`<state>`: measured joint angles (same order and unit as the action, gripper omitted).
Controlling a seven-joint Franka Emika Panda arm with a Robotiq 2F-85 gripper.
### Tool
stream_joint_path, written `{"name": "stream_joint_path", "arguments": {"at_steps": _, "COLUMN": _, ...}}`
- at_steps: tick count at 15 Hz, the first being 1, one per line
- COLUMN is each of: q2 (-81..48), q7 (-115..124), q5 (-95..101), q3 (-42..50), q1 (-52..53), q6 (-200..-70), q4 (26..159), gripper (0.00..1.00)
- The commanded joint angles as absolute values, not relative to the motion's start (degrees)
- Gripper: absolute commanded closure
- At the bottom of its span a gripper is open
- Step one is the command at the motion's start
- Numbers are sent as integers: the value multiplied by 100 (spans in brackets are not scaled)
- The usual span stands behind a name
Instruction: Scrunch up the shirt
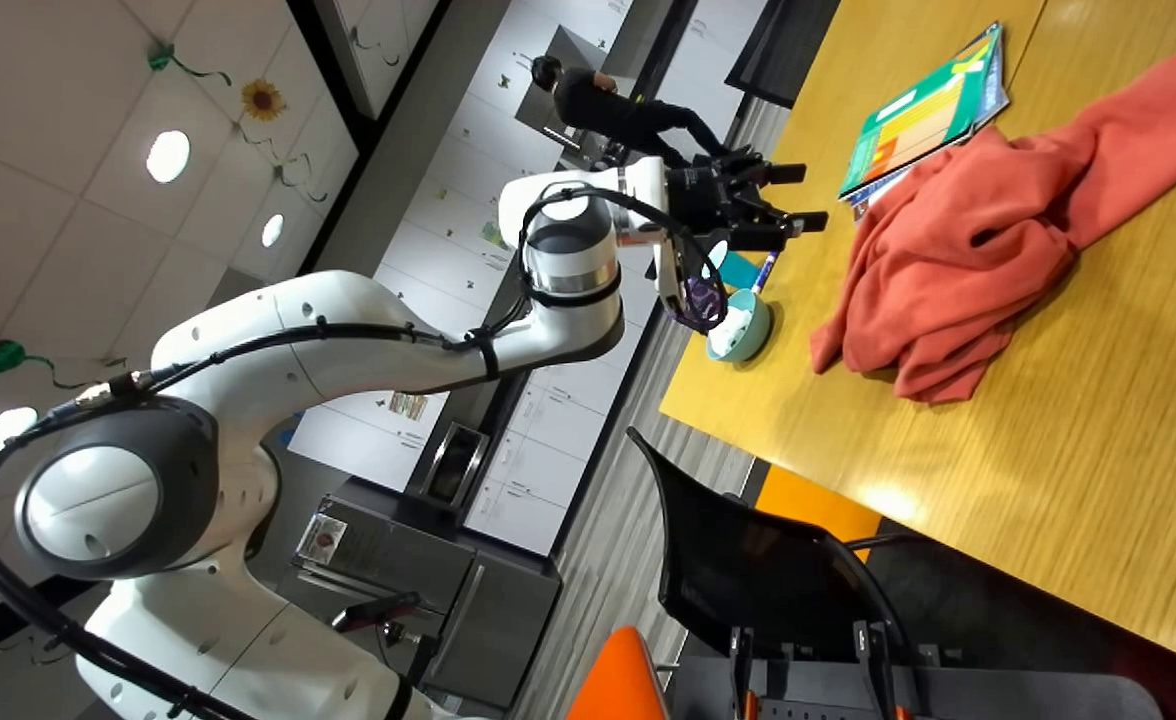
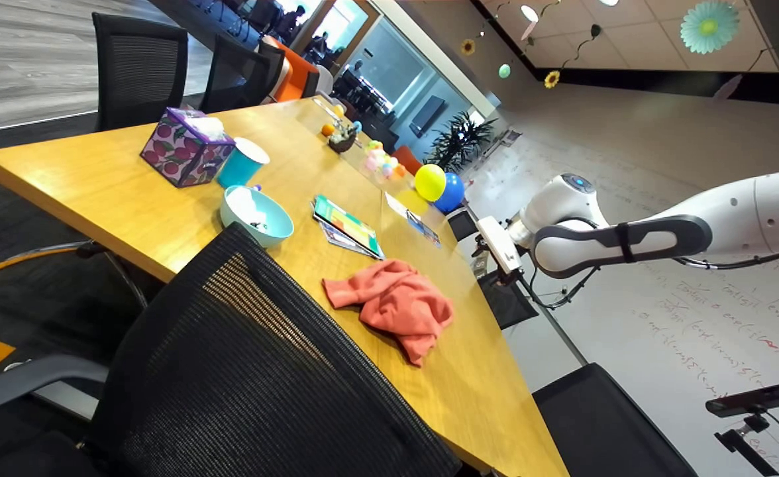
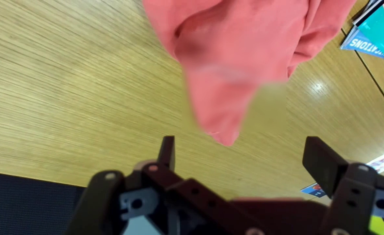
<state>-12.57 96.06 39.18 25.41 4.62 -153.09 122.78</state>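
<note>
"Status first: where is the shirt (image 1: 958,250) to be found?"

"On the tabletop (image 1: 1108,430), heaped in loose folds, with a sleeve-like length (image 1: 1148,145) trailing from the heap in an exterior view."

"And how is the end effector (image 3: 239,148) set?"

"Spread wide, with nothing held between its fingers (image 3: 322,163). In the wrist view, a tapered end (image 3: 223,127) of the shirt is seen pointing toward the gap; in both exterior views, no contact with the shirt is shown."

"Which step is in hand, then?"

"An approach to a grasp, it would be judged. Some bunching is already present, but the scrunching cannot be called finished with those ends spread out."

"What is called for next?"

"A descent onto the tapered end, probably, until it is taken between the fingers. It should then be pinched and drawn in over the heap, so that the folds are packed tighter. If the pinch is made too high, only air may be caught. Care is owed to the booklets (image 1: 920,115) just beside the shirt; whether they are touched cannot be told."
</note>
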Motion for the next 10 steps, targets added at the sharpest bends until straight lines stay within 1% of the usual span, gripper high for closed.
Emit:
{"name": "stream_joint_path", "arguments": {"at_steps": 1, "q2": -1232, "q7": 9654, "q5": 4013, "q3": 2222, "q1": 169, "q6": -15265, "q4": 12256, "gripper": 0}}
{"name": "stream_joint_path", "arguments": {"at_steps": 5, "q2": -1540, "q7": 9619, "q5": 3544, "q3": 2048, "q1": -72, "q6": -15217, "q4": 11785, "gripper": 0}}
{"name": "stream_joint_path", "arguments": {"at_steps": 10, "q2": -2279, "q7": 9208, "q5": 2240, "q3": 1946, "q1": -466, "q6": -15079, "q4": 10649, "gripper": 0}}
